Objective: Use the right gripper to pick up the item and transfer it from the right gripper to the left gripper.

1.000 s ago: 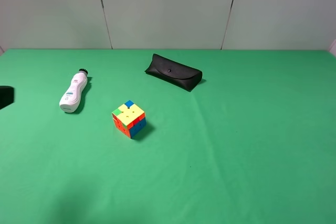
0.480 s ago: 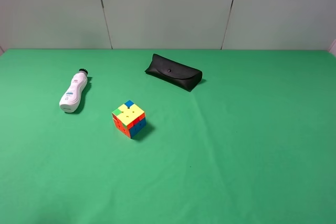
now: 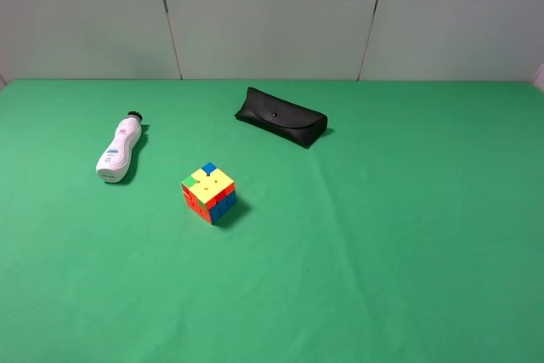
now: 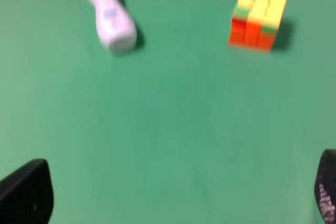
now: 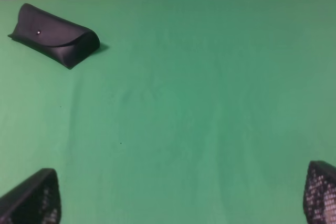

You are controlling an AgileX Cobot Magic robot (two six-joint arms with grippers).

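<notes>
Gone from the overhead view's left edge: the dark arm tip seen there a second ago. Bottle, cube and case unmoved.

On the green surface (image 3: 408, 261), left to right: bottle (image 3: 118, 149) lying on its side at the far left, black cap away from the camera; cube (image 3: 209, 193) nearer the middle; case (image 3: 280, 116) behind it.

Left end effector (image 4: 168, 195) spread wide, empty, above bare cloth short of bottle (image 4: 109, 18) and cube (image 4: 258, 17). Right end effector (image 5: 181, 198) likewise wide apart, holding nothing, well clear of the case (image 5: 52, 36).
</notes>
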